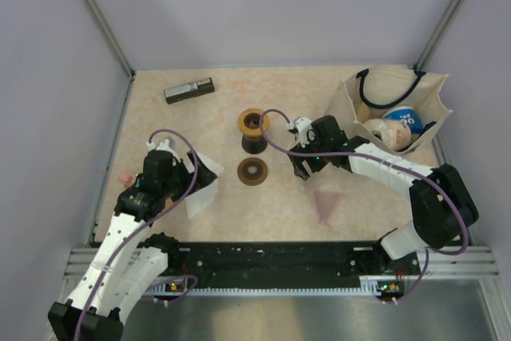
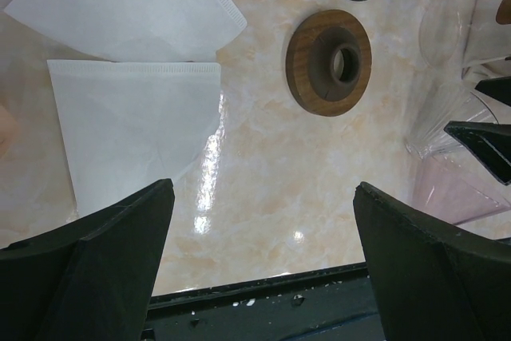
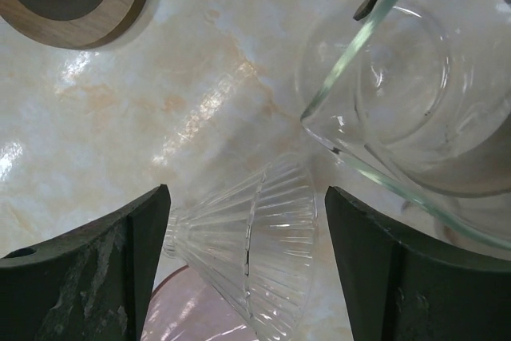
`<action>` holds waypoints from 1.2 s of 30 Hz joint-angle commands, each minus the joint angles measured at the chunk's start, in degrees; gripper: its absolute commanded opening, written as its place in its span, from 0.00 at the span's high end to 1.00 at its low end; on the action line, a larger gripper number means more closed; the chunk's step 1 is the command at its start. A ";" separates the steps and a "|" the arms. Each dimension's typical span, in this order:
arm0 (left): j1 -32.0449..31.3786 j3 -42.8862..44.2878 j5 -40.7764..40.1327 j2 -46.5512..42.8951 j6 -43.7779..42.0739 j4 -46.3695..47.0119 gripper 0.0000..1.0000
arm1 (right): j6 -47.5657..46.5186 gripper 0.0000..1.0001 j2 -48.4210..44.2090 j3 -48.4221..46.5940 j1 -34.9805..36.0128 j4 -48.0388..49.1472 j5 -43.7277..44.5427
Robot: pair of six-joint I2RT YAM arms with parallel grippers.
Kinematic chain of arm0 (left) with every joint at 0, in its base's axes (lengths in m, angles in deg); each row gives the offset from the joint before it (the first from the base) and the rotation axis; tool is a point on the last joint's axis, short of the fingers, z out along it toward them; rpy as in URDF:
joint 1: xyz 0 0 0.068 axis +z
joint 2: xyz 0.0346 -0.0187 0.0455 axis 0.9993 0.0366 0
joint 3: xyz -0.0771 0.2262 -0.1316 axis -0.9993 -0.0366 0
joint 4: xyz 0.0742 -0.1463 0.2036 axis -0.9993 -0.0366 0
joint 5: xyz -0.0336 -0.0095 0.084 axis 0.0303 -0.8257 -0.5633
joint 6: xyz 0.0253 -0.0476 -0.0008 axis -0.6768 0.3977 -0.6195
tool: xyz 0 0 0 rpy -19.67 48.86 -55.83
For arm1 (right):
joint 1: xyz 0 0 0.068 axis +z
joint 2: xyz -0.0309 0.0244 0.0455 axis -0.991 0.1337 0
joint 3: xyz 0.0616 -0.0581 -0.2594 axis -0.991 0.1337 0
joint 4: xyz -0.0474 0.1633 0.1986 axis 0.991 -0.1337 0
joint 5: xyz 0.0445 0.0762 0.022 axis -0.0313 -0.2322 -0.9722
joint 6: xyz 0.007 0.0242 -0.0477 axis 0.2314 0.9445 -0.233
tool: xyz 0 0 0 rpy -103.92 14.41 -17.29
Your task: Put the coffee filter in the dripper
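Coffee filter (image 2: 132, 129), thin limp paper likely to crease, lay flat left of the wooden ring (image 2: 329, 61), best pinched lightly at its edge, while left gripper (image 2: 263, 197) and right gripper (image 3: 247, 191) both gaped open.

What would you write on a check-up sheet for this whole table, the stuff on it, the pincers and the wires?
Surface: beige marbled table, shiny, no spills seen.
Job's things: two white coffee filters lie flat near the left arm. The clear ribbed dripper lies on its side with no filter in it.
Clutter: wooden ring, glass carafe, dark bar, dark-and-wood cylinder, pink cone, tote bag with things inside.
Pincers: left pincer is open over bare table beside the filters. Right pincer is open, with a finger on either side of the dripper.
Cables: purple cables loop off both arms, none seen snagged.
Surroundings: plain pale walls and metal frame posts; nothing else seen.
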 commanded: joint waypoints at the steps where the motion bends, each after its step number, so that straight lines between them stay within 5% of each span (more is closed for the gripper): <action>1: 0.28 2.40 -1.01 0.28 -0.76 0.33 0.01 | 0.56 0.22 0.83 -1.41 -0.52 1.98 -3.58; 16: 0.20 2.66 -1.10 0.20 -0.59 -0.02 0.01 | 4.87 0.37 -0.05 1.32 -0.52 1.36 -2.09; 28: 0.20 2.93 -0.48 -0.24 0.20 -0.02 0.01 | 7.07 0.83 -1.19 -0.35 -0.52 -0.31 -1.64; 36: 0.20 3.37 1.01 -0.94 0.64 -0.37 0.01 | 4.53 0.99 -6.28 0.26 -0.35 0.30 -7.09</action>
